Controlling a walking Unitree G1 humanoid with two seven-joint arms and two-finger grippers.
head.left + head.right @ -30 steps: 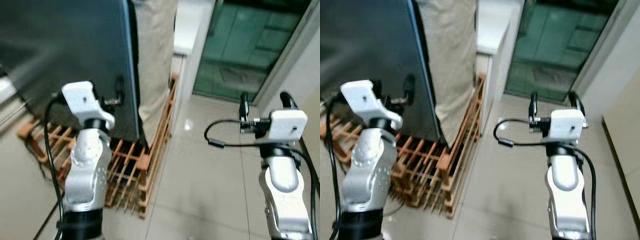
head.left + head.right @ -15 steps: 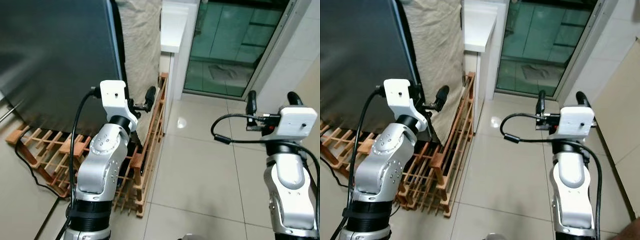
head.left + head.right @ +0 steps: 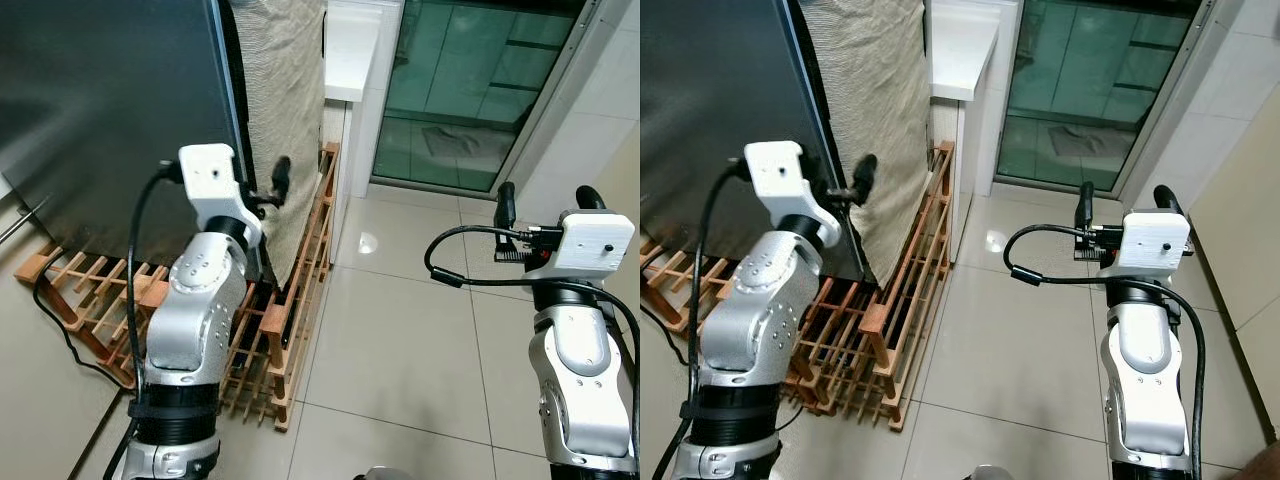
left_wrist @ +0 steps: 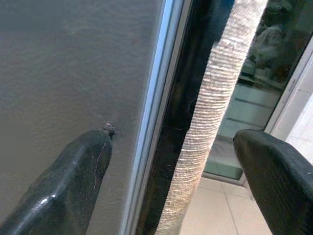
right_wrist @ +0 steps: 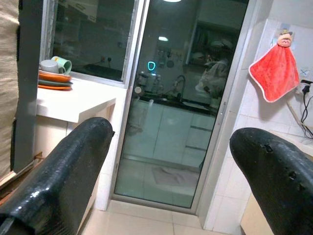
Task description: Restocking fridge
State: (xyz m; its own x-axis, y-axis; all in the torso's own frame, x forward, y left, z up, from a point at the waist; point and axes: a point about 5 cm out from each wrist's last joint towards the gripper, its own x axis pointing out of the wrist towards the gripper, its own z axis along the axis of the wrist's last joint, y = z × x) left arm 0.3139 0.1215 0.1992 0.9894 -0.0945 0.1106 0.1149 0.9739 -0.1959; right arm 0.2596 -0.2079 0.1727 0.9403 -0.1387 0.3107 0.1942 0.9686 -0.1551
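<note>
The fridge's dark grey door [image 3: 110,110] fills the left, its thin edge [image 3: 230,140] facing me. My left gripper [image 3: 258,190] is open at that edge. In the left wrist view one finger [image 4: 63,191] lies against the grey door face and the other finger [image 4: 279,181] is out past the hanging cloth [image 4: 210,112], so the door's edge [image 4: 156,117] stands between them. My right gripper [image 3: 545,198] is raised over the tiled floor on the right, open and holding nothing.
A wooden slatted rack [image 3: 290,330] lies under and beside the fridge, with a black cable [image 3: 60,330] on it. Beige cloth [image 3: 285,90] hangs behind the door. Beyond are a white counter [image 3: 350,50] with dishes [image 5: 55,73] and a glass sliding door [image 3: 470,90].
The head view has steadied after a blurred swing. My left gripper has shifted to the fridge door's edge. The right arm has held its pose.
</note>
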